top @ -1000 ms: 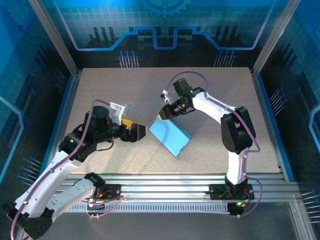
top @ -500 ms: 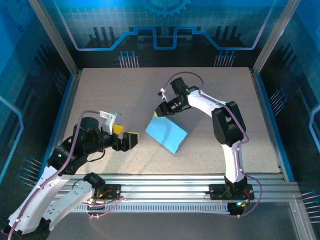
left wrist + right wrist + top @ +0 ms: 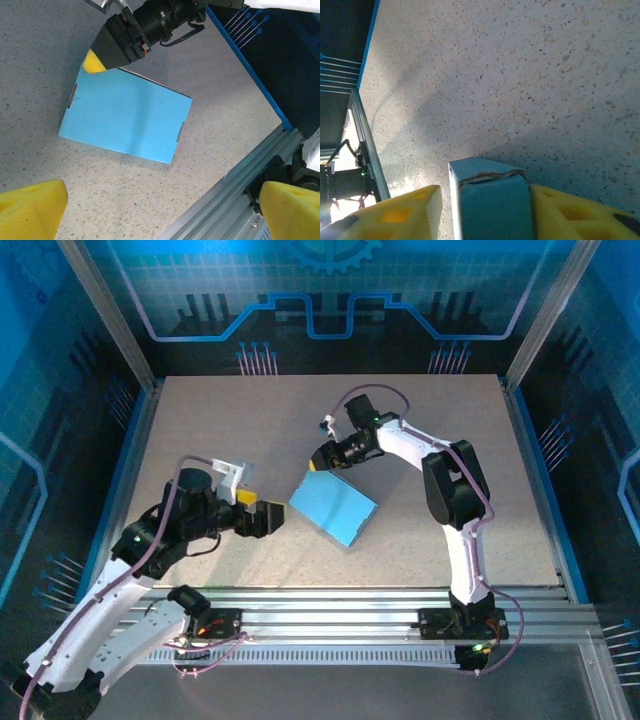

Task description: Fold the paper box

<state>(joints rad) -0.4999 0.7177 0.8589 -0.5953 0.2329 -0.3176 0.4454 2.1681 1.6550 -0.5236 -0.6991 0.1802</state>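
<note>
The paper box (image 3: 333, 505) lies flat on the table, a closed light blue rectangle set at a slant; it also shows in the left wrist view (image 3: 125, 117). My right gripper (image 3: 325, 458) sits at its far left corner. In the right wrist view the box's end (image 3: 490, 200) stands between the yellow fingers; the right finger (image 3: 570, 215) touches it, while a strip of table shows beside the left finger (image 3: 405, 215). My left gripper (image 3: 270, 518) stands open just left of the box, its yellow fingers (image 3: 30, 210) wide apart and holding nothing.
The speckled table (image 3: 250, 420) is bounded by blue side rims (image 3: 128, 470) and an aluminium rail (image 3: 330, 605) along the near edge, seen close in the left wrist view (image 3: 235, 200). Both arm bases are bolted to that rail.
The right gripper's jaws have widened around the box's corner. The box has shifted slightly left. My left arm drew back, then came forward again towards the box, still open.
</note>
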